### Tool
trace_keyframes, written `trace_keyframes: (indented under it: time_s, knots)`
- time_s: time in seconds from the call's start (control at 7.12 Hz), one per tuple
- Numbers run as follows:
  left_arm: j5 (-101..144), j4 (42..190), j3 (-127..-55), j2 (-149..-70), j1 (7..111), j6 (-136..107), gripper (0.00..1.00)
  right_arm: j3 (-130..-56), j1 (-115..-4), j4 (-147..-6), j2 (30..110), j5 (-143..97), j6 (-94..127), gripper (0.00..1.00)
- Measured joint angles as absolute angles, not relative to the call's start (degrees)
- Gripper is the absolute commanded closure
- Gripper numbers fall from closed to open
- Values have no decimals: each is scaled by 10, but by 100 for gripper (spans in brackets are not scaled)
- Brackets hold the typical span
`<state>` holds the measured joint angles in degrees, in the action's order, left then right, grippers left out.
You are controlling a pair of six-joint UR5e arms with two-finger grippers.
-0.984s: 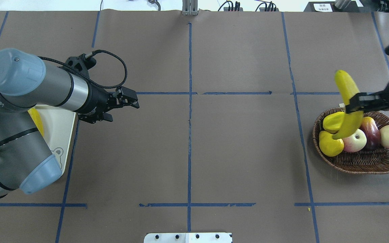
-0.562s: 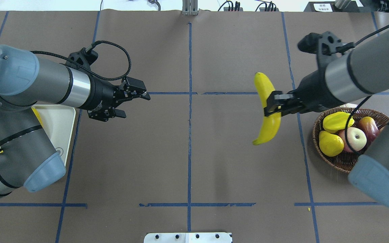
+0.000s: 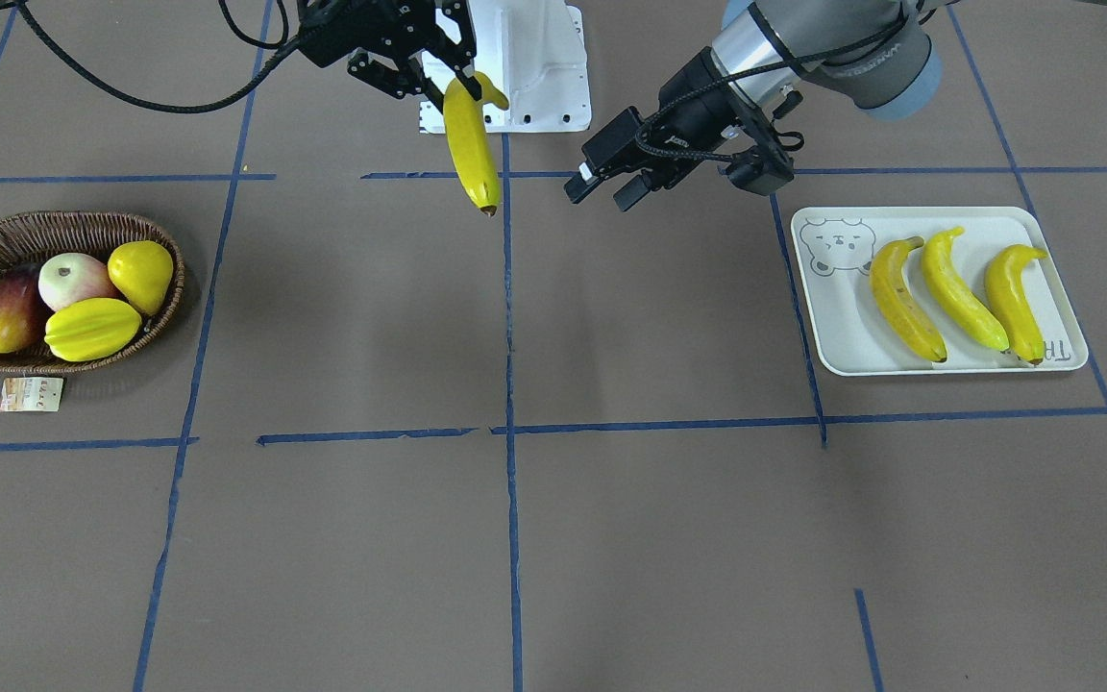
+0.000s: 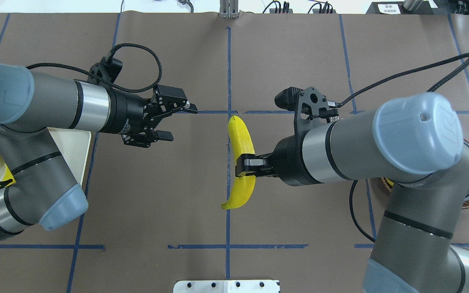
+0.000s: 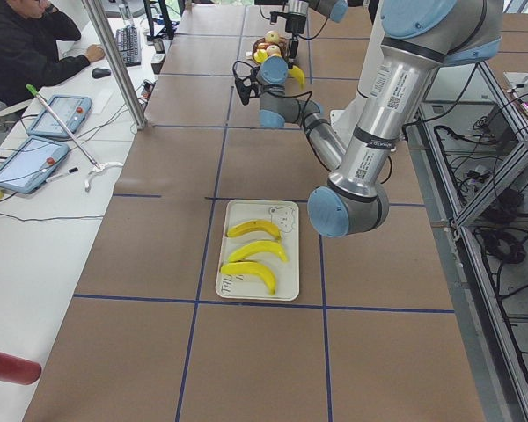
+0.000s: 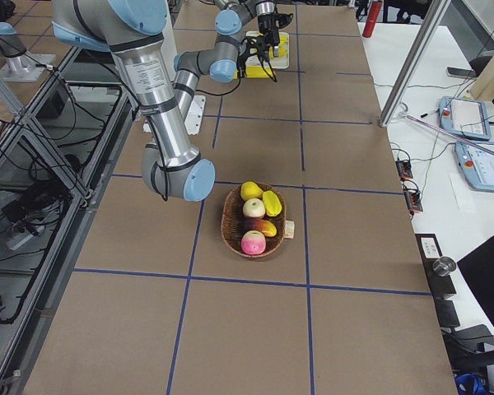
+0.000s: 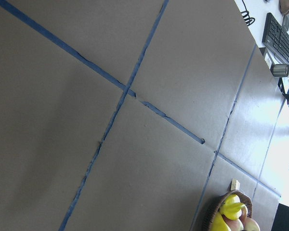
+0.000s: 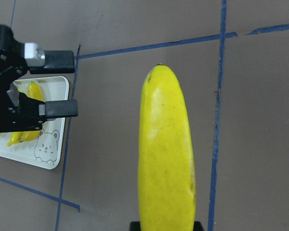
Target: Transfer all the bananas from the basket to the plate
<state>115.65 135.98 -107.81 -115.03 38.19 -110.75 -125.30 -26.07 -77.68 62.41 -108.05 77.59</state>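
Observation:
My right gripper is shut on a yellow banana, held in the air over the table's middle; it fills the right wrist view as banana. My left gripper is open and empty, a short way left of it, jaws facing the banana. In the front view the held banana hangs left of the left gripper. Three bananas lie side by side on the white plate. The basket holds a starfruit, a yellow pear, apples and a dark fruit, and no banana shows in it.
A paper tag lies in front of the basket. The white base mount sits behind the held banana. Blue tape lines grid the brown table. A person sits at a side desk with tablets, off the table.
My right arm carried the banana from above the basket leftward to the table's middle. My left gripper moved right toward it and stayed open.

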Motion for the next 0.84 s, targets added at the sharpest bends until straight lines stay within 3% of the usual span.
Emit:
trace_keyframes:
  time_s: [0.56,0.7,0.84]
  knots:
    - [1151,1357,-1077,-1196,326,-1140,1,-1251,-235,-766,621,-1059,780,99]
    - [1145,1355,-1076,-1202,311,-1143,16,-1251,-234,-766,621,-1058,780,99]
    - [1140,1354,-1075,-1206,303,-1145,67,-1251,-232,-766,621,-1057,780,99]
